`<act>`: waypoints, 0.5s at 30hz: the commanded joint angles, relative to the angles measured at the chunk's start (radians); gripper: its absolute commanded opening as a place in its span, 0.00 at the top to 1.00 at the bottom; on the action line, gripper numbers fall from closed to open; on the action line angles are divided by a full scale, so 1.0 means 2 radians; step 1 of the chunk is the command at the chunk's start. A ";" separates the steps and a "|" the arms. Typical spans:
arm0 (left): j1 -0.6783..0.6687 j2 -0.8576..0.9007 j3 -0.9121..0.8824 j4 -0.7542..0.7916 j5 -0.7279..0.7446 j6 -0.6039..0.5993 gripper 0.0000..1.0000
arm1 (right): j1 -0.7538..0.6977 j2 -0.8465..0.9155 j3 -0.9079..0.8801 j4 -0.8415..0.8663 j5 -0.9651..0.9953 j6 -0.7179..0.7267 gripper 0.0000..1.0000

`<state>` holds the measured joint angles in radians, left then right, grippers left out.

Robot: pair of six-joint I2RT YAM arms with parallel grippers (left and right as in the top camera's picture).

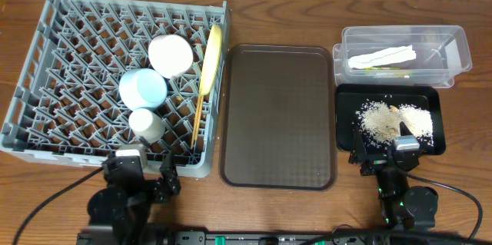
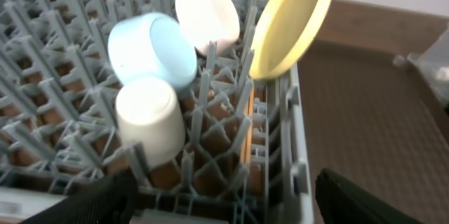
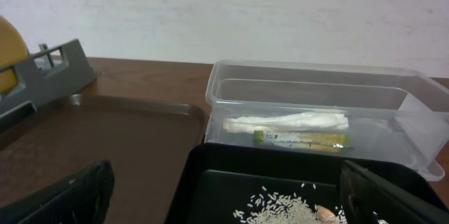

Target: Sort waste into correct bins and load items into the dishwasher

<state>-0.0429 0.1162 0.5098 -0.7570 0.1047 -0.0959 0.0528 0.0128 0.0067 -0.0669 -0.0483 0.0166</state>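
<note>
The grey dish rack [image 1: 46, 61] holds the white bowl [image 1: 171, 54], light blue bowl [image 1: 143, 88], cream cup [image 1: 146, 124], yellow plate [image 1: 211, 57] on edge and chopsticks [image 1: 200, 114]. They also show in the left wrist view: cup [image 2: 149, 117], blue bowl [image 2: 151, 48], white bowl [image 2: 207, 17], plate [image 2: 293, 20]. The clear tub [image 1: 453, 45] holds the napkin [image 3: 287, 121] and green-and-yellow wrapper [image 3: 302, 140]. The black tray [image 1: 430, 99] holds beige food scraps [image 1: 380, 120]. My left gripper [image 2: 224, 206] is open at the rack's near edge. My right gripper [image 3: 224, 199] is open over the black tray's near edge.
The brown serving tray [image 1: 278, 114] lies between the rack and the bins. Cables run along the table's front edge by both arm bases. The wooden table's far edge is well beyond the grippers.
</note>
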 commanded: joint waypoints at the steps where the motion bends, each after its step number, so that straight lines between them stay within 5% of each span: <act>1: 0.000 -0.041 -0.061 0.048 -0.004 0.008 0.16 | 0.006 -0.003 -0.001 -0.002 0.003 -0.005 0.01; 15: 0.002 -0.057 -0.246 0.394 -0.023 0.007 0.16 | 0.006 -0.003 -0.001 -0.002 0.003 -0.005 0.01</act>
<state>-0.0410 0.0101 0.0795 -0.0616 0.0898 -0.0959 0.0528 0.0128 0.0067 -0.0673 -0.0483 0.0170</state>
